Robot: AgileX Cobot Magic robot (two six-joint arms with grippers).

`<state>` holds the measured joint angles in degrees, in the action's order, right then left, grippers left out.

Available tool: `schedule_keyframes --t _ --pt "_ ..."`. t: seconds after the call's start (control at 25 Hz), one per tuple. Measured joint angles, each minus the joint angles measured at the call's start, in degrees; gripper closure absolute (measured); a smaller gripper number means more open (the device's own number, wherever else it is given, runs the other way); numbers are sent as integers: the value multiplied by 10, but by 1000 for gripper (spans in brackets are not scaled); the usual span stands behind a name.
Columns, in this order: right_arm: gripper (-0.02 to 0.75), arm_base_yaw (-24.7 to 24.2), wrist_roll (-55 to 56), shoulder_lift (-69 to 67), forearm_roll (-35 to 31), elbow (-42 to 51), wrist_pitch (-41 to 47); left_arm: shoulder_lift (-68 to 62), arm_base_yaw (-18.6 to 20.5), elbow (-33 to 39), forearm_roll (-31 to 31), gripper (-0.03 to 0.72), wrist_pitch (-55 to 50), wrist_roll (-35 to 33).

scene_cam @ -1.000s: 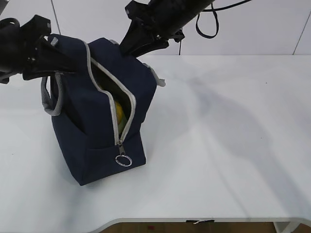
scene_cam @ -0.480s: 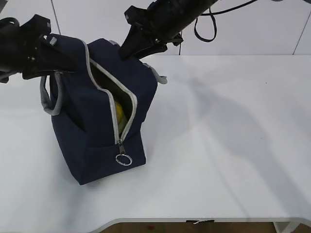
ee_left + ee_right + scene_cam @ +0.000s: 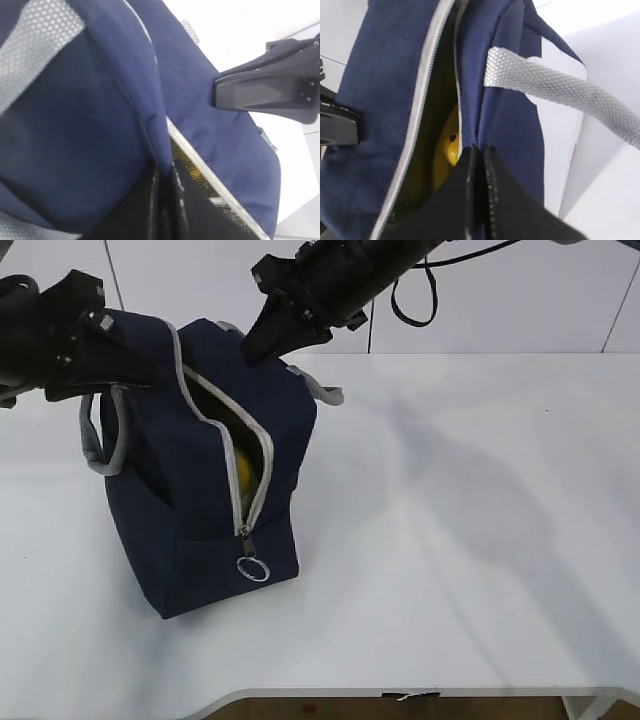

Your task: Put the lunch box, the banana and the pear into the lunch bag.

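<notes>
The blue lunch bag (image 3: pixel 200 490) stands on the white worktop (image 3: pixel 450 540). The left claw (image 3: pixel 164 172) pinches the bag's left top edge. The right claw (image 3: pixel 477 150) pinches the right top edge. Yellow fruit (image 3: pixel 451 142) peeks through the bag's open zipper (image 3: pixel 245 470).

arms: matte black, angular housings | right arm (image 3: pixel 340 280): looped black cable | left finger (image 3: pixel 340 127): black wedge | right finger (image 3: pixel 265 90): small screws

One bag (image 3: pixel 200 510), two grey handles (image 3: pixel 100 435), one zipper ring (image 3: pixel 253 569), one yellow fruit (image 3: pixel 243 470) visible inside, two grippers (image 3: pixel 262 335).
</notes>
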<state>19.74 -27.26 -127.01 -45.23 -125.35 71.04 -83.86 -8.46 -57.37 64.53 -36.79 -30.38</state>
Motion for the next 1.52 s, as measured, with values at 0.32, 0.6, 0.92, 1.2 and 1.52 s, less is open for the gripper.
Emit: schedule_keyframes --t 0.32,0.6,0.92,1.2,1.52 --pt "729 0 12 0 9 0 0 0 0 -14 -1 685 -5 -35" --pt "730 1 37 23 113 0 0 -28 -5 -57 -3 685 -27 -43" --pt "730 -31 57 62 149 15 7 -107 -118 -124 7 685 -21 -48" --pt "730 -100 58 117 157 83 10 -174 -158 -206 17 685 -9 -49" --pt "730 -137 47 175 166 178 4 -263 -193 -312 34 685 -35 -50"
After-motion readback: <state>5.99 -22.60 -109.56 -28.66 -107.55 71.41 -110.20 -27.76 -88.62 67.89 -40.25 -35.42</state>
